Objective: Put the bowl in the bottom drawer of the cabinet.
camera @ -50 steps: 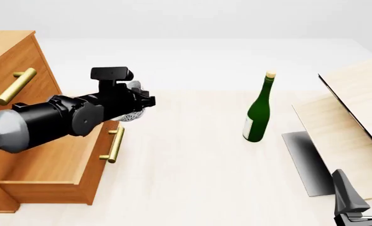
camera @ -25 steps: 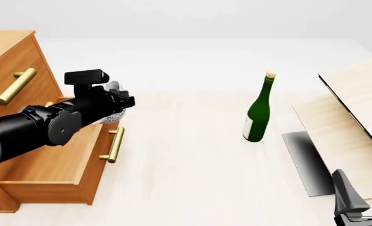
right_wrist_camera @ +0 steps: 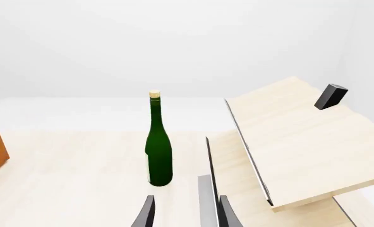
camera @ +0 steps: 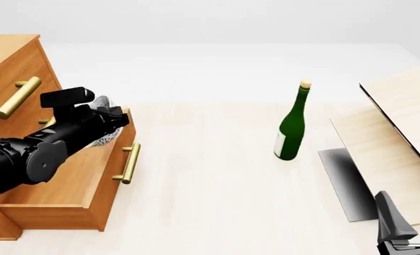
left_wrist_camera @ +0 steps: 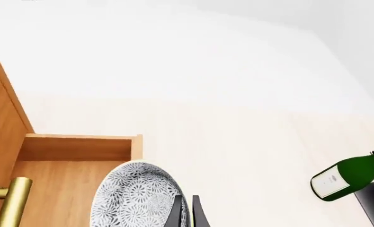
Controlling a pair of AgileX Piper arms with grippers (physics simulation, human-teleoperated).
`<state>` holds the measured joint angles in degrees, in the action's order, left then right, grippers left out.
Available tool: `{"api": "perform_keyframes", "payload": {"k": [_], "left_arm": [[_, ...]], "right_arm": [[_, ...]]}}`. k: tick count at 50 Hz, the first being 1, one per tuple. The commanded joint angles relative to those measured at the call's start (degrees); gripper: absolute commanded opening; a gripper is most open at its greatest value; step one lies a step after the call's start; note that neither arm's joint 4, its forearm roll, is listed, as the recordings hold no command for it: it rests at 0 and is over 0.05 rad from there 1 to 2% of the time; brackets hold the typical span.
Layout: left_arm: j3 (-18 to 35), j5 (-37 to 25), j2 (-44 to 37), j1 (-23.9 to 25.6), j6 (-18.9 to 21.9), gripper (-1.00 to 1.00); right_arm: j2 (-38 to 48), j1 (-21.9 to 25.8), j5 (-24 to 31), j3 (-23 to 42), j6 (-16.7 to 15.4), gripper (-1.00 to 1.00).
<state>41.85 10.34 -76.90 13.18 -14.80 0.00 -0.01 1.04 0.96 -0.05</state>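
Change: the left arm was seen carried leftward across the earlier front views, from beyond the drawer's handle to just outside the front edge of the open bottom drawer [camera: 75, 175].
Meaning: the carry was judged nearly done; the last bit of carry, lowering and release were judged to be what remained.
Left gripper [left_wrist_camera: 185, 210]: closed on the rim of the bowl [left_wrist_camera: 136, 196], the two dark fingers pinched close together on the edge.
Bowl: held tilted on edge, its speckled face shown in the wrist view; the gripper was still just outside the drawer's front edge, so the bowl was only partly over the cavity, not yet inside it.
Bowl, front view: only a sliver of it [camera: 102, 102] was visible behind the black wrist, just above the drawer's front corner.
Cabinet [camera: 11, 69]: beside the gripper, on its outer side; upper drawers shut.
Left wrist view only: the drawer's back wall and bare interior partly under the bowl, hidden by the arm in the front view.
Front view only: the drawer's front panel and brass handle [camera: 129, 162], and how far the drawer was pulled out.
Right gripper [right_wrist_camera: 185, 210]: parked low and well apart from the drawer, fingers parted, nothing between them.
Bottle [camera: 292, 123]: upright, well clear of the left gripper, ahead of the right one.
Boards [right_wrist_camera: 300, 142]: beside the right gripper.
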Motion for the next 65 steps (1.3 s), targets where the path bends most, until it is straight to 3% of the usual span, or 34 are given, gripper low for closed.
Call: {"api": "perform_keyframes", "payload": {"k": [1,54,56,60,62,63,65], "left_arm": [[-3.15,2.58,2.08,-2.11,-1.05,-1.00],[-9.23,7.97,4.10,-7.00,-3.50,-1.00],[-11.40,9.96,3.64,-8.50,-4.42,-1.00],[-11.69,9.84,4.11,-8.97,-4.52,-1.00],[-10.26,5.06,7.30,-8.91,-4.54,-1.00],[-11.95,9.24,4.78,-9.00,-4.59,-1.00],[-12.63,9.86,4.62,-9.32,-4.61,-1.00]], "right_arm": [[0.00,0.00,0.00,0.00,0.00,1.00],[0.00,0.00,0.00,0.00,0.00,1.00],[0.00,0.00,0.00,0.00,0.00,1.00],[0.00,0.00,0.01,0.00,0.01,1.00],[0.00,0.00,0.00,0.00,-0.01,1.00],[0.00,0.01,0.00,0.00,-0.01,1.00],[0.00,0.00,0.01,0.00,0.00,1.00]]}}
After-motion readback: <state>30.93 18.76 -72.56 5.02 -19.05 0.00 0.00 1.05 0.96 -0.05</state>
